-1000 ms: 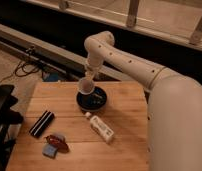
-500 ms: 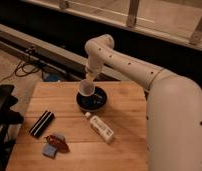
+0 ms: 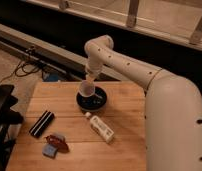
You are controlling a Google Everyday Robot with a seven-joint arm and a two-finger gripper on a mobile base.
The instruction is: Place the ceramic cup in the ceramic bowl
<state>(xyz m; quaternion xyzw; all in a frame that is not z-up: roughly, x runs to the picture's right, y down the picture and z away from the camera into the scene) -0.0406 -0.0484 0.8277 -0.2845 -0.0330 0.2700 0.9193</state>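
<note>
Compared with a second ago the gripper (image 3: 89,80) has barely moved, but it is now opening at the cup (image 3: 87,89), right over the bowl (image 3: 92,102), so I'd say the release is under way.

No legible text, not even on the white bottle (image 3: 100,128), gripper (image 3: 89,81) above

arm (image 3: 144,75): white, thick, rounded segments | small dark dots along shell | claw (image 3: 89,80): pale, above bowl
</note>
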